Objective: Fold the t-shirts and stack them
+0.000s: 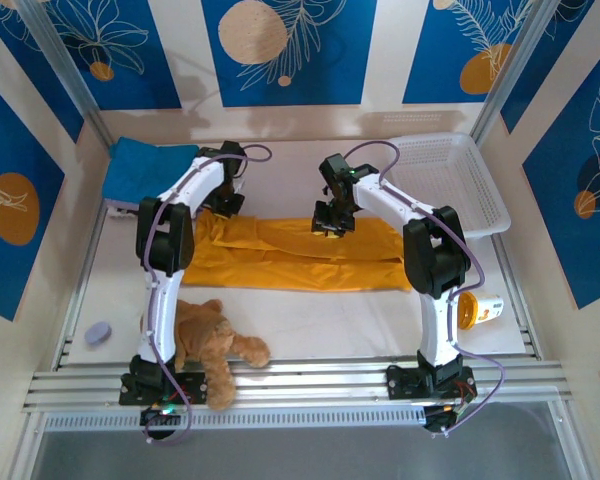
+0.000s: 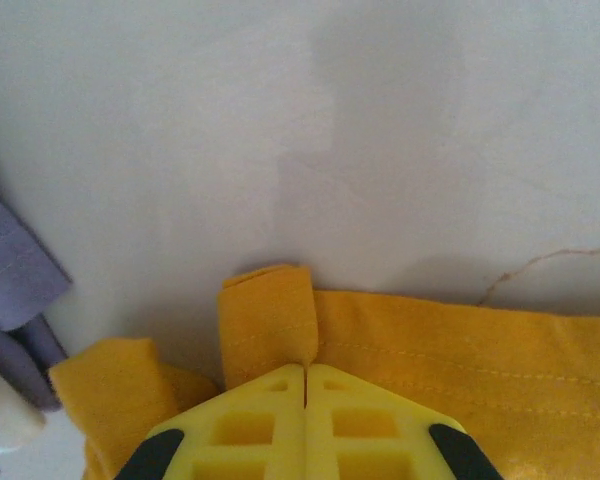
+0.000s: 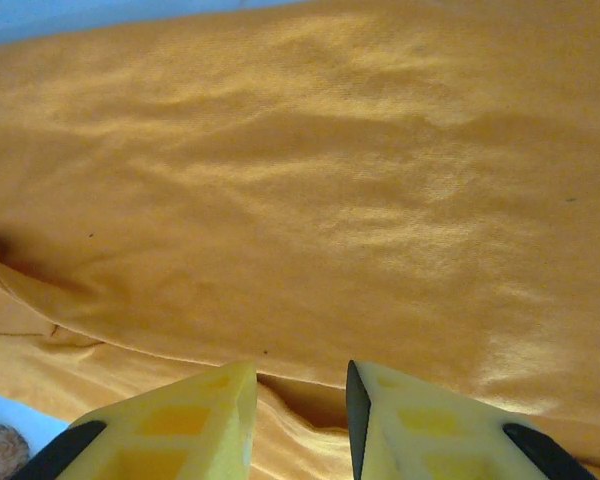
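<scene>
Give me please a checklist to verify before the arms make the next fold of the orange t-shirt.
1. Left gripper grips the orange t-shirt: ok, shut on a folded bit of its edge.
2. Right gripper grips the cloth: not ok, open over the shirt.
3. Right gripper touches the cloth: cannot tell.
4. Teddy is off the shirt: ok, it lies nearer, apart from it.
5. Blue t-shirt is folded and out of the way: ok, at the far left corner.

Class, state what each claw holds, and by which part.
The left claw pinches a fold at the edge of the orange t-shirt; the right claw holds nothing.
</scene>
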Controlling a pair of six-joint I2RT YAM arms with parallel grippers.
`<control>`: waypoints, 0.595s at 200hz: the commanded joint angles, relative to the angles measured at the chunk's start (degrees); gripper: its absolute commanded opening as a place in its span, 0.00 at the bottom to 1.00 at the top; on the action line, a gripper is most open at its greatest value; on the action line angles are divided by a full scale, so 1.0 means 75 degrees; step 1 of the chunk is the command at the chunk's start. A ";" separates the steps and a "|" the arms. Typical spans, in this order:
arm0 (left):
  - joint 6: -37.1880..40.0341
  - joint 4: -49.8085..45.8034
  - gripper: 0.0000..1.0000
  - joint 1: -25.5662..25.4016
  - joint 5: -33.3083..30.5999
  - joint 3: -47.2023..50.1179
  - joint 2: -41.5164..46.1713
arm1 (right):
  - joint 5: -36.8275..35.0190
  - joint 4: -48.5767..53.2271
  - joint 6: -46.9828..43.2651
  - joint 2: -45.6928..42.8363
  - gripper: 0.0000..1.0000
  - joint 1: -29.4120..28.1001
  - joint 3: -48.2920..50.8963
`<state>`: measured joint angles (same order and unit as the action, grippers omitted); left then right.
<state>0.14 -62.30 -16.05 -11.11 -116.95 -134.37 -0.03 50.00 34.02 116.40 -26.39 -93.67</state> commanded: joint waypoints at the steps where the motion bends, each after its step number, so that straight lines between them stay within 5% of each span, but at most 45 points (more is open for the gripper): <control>1: -0.0019 -0.0256 0.00 -0.0063 -0.0338 0.0000 0.0884 | 0.0285 -0.0025 0.0068 -0.0106 0.32 0.0027 0.0238; 79: -0.0595 -0.0181 0.00 0.0115 -0.0176 0.1920 0.3193 | 0.1013 -0.1075 0.0245 -0.0418 0.32 -0.0215 0.0915; 119: -0.0643 0.0103 0.00 0.0251 0.1133 0.3272 0.4124 | 0.1511 -0.1552 0.0281 -0.0280 0.32 -0.0489 0.0761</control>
<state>-3.55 -61.80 -14.92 -9.98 -97.47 -106.78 6.44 41.52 35.11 116.14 -28.69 -87.24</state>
